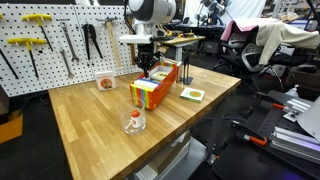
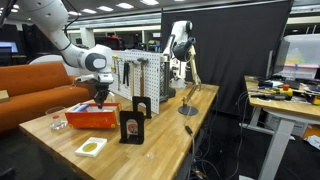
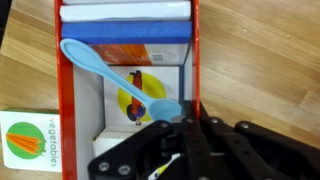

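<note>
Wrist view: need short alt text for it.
The pincer, shut, grips the side wall of a red box of picture cards, next to one end of a light blue spoon that lies slantwise in the box. A vegetables card lies on the wooden table beside the box.

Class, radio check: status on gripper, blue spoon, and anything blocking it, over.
Gripper shut on box wall by bowl end of blue spoon, grip unconfirmed. Spoon lies slantwise in red box, atop picture card. Nothing over it; vegetables card outside box.
</note>
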Robot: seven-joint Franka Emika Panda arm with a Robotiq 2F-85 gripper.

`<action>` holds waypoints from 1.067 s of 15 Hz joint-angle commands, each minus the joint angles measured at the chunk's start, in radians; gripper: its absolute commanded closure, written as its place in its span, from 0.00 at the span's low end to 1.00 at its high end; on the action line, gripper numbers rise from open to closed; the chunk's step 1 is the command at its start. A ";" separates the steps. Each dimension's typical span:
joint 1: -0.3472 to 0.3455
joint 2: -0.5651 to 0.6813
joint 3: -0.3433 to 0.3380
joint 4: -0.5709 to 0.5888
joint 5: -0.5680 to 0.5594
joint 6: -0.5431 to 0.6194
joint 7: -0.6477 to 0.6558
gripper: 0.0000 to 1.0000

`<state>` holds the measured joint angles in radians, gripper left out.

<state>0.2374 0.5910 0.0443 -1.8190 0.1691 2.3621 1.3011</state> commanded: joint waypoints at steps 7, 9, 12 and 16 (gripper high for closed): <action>-0.002 0.027 -0.019 0.100 0.044 -0.034 0.182 0.99; 0.019 0.049 -0.034 0.133 0.018 -0.041 0.260 0.99; 0.043 0.086 -0.029 0.210 0.010 -0.069 0.365 0.99; 0.071 0.133 -0.015 0.330 0.008 -0.111 0.456 0.99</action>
<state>0.3010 0.6908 0.0295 -1.5807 0.1841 2.3249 1.6983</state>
